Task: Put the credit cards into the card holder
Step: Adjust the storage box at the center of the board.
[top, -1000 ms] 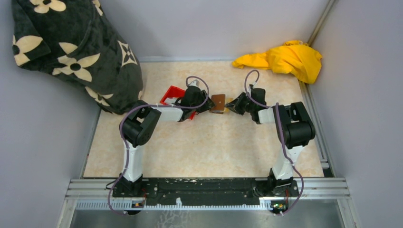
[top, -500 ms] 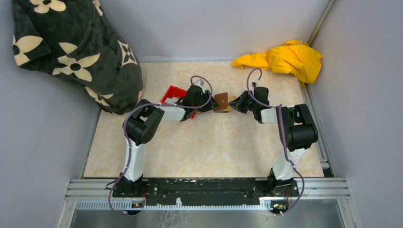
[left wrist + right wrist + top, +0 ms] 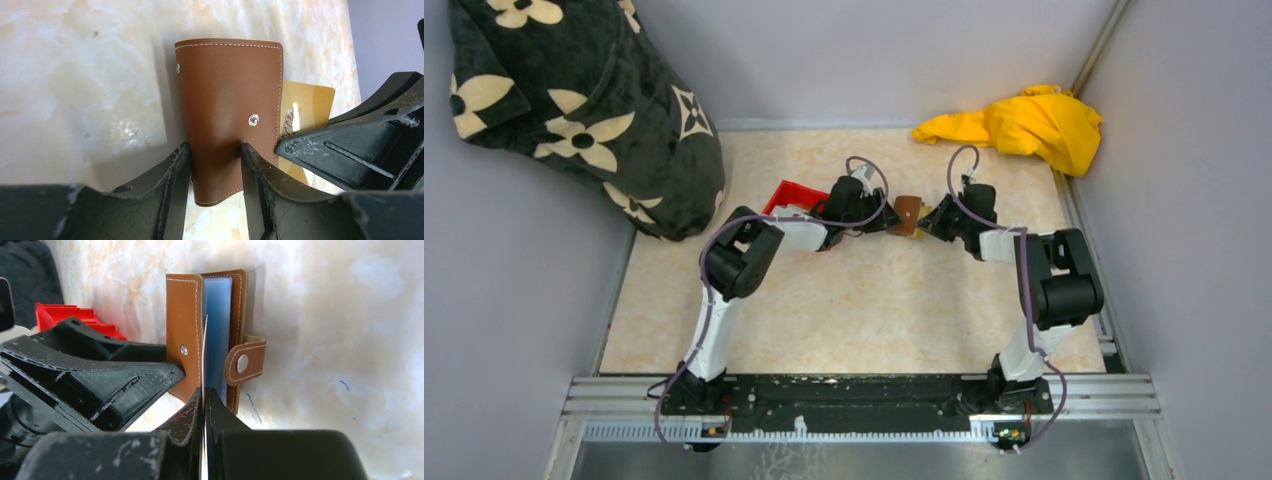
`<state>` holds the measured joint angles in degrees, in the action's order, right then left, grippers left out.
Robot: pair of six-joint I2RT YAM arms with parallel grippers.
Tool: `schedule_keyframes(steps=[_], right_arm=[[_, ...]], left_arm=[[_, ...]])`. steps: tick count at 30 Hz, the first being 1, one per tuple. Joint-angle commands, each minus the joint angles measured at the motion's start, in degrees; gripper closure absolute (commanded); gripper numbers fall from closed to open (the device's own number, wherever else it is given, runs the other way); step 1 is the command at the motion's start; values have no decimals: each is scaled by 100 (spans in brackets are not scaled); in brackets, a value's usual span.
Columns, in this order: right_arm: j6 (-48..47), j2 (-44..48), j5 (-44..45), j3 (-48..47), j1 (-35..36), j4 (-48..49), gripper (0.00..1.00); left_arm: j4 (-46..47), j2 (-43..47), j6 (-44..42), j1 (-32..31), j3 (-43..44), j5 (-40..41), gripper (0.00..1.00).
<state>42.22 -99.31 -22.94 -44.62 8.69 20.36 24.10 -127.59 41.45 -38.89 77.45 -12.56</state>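
The card holder (image 3: 227, 95) is a brown leather wallet with metal snaps. My left gripper (image 3: 215, 150) is part open, with the cover between its fingers. In the right wrist view the card holder (image 3: 185, 340) stands open, showing blue inner sleeves and a strap with a snap. My right gripper (image 3: 204, 395) is shut on a credit card (image 3: 205, 350), seen edge-on as a thin pale line, its front edge between the cover and the sleeves. The card's gold face (image 3: 305, 100) shows behind the wallet. From above, the left gripper (image 3: 879, 216), wallet (image 3: 908, 215) and right gripper (image 3: 932, 222) meet mid-table.
A red bin (image 3: 786, 196) sits just left of the left gripper and also shows in the right wrist view (image 3: 65, 317). A black flowered blanket (image 3: 574, 110) fills the back left. A yellow cloth (image 3: 1024, 122) lies at the back right. Grey walls enclose the table.
Both grippers and the wallet between them have shifted to the right. The left arm has stretched out further. Both grips are unchanged.
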Motion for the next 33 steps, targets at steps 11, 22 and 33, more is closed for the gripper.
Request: schedule_keyframes(steps=[11,22,33], right_arm=[[-451,654,103,-86,80,-267,100],[-478,723,105,-278,79,-396,100],[-333,694,-177,-363,78,-215,100]], left_arm=[[-149,-234,-151,-442,69,-763,47],[514,434,249,-253,-940,-147,42],[759,613,414,-216,-1274,96,39]])
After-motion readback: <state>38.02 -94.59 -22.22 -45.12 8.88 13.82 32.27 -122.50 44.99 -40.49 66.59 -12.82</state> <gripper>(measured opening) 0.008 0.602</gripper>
